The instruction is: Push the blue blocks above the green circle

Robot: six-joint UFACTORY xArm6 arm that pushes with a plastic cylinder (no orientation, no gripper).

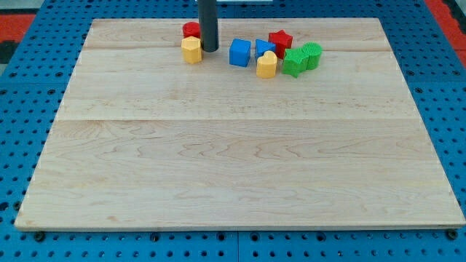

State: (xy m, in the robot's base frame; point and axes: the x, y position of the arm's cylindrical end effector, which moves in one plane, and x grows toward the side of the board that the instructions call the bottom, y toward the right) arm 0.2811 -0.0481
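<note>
My tip (210, 49) rests on the board near the view's top, just right of the yellow hexagon block (191, 50) and the red block (191, 30), and left of the blue cube (239, 52). A second blue block (262, 46) lies right of the cube, partly hidden behind a yellow block (266, 65). The green circle (312, 54) sits at the right end of the cluster, touching a green star block (295, 62). A red star (280, 41) lies above and between the blue block and the green blocks.
The wooden board (240, 160) lies on a blue perforated table (22, 87). All blocks are clustered near the board's top edge.
</note>
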